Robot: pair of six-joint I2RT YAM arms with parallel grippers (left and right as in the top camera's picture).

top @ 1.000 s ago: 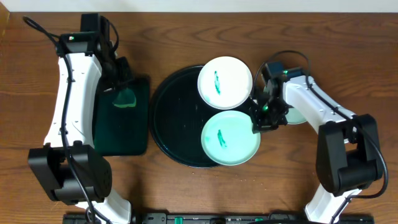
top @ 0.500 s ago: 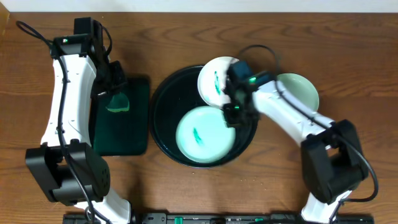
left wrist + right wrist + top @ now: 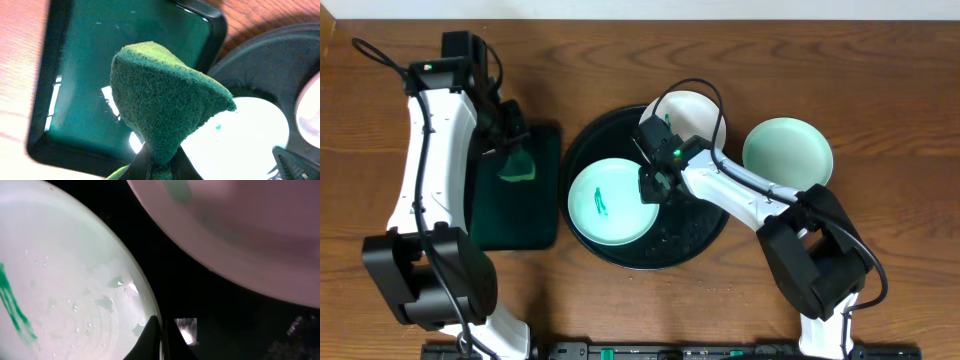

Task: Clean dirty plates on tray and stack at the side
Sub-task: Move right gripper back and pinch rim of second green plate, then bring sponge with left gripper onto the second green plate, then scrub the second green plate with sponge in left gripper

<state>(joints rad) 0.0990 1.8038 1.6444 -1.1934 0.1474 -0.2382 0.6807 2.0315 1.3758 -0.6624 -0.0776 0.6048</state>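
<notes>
The round black tray [image 3: 695, 238] holds a mint plate with a teal smear [image 3: 605, 200] on its left half. A second smeared plate [image 3: 695, 112] rests on the tray's back rim. A third mint plate [image 3: 787, 151] lies on the wood to the right of the tray. My right gripper [image 3: 653, 188] is shut on the right rim of the left plate [image 3: 65, 295]; the back plate [image 3: 240, 235] fills the upper right of the right wrist view. My left gripper [image 3: 510, 150] is shut on a green sponge [image 3: 160, 100] above the rectangular tray.
A small rectangular dark tray [image 3: 520, 215] lies left of the round tray, its wet bottom showing in the left wrist view [image 3: 80, 90]. Bare wood table [image 3: 880, 90] surrounds everything. The right arm reaches across the round tray from the right.
My right gripper dragged the smeared plate leftward across the tray, from its right edge to its left half. The third plate at right became uncovered. The left arm barely moved.
</notes>
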